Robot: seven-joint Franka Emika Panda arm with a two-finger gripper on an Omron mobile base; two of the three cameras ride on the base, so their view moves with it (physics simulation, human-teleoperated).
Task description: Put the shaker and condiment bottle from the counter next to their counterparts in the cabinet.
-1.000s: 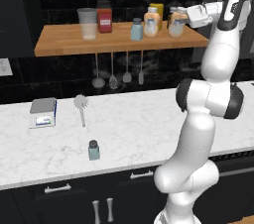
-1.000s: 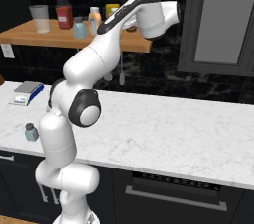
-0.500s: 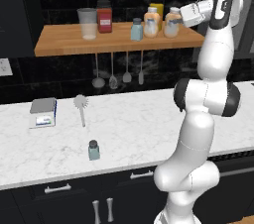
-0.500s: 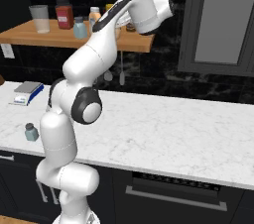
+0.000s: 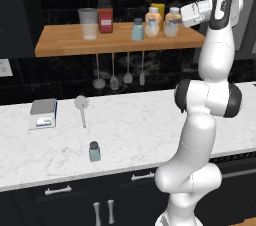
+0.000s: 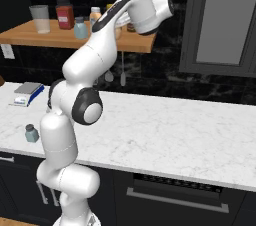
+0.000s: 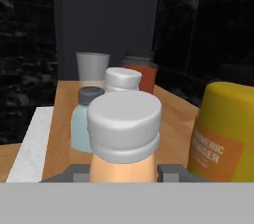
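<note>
Up at the wooden cabinet shelf [image 5: 65, 45], the pincer [image 5: 176, 20] is clenched around the condiment bottle [image 7: 124, 143], whose pale cap and orange-tan body show close up in the hand view between the two dark fingertips [image 7: 171, 172]. From the left base view the held bottle hangs at the right end of the shelf, just beside the matching orange-tan bottle [image 5: 152, 22] with its white label. A pale blue shaker [image 5: 137, 30] with a dark grey cap stands just left of that bottle. Further left on the shelf sit a red jar [image 5: 105, 17] with a dark lid and a clear tumbler [image 5: 88, 23]. A yellow turmeric jar [image 7: 225, 134] stands behind, at the right of the hand view. Metal utensils [image 5: 119, 72] hang under the shelf. Down on the marble counter [image 5: 140, 130], the teal shaker [image 5: 94, 151] stands upright near the front edge, well apart from a dish brush [image 5: 81, 106] and a small scale [image 5: 43, 112] to the left.
</note>
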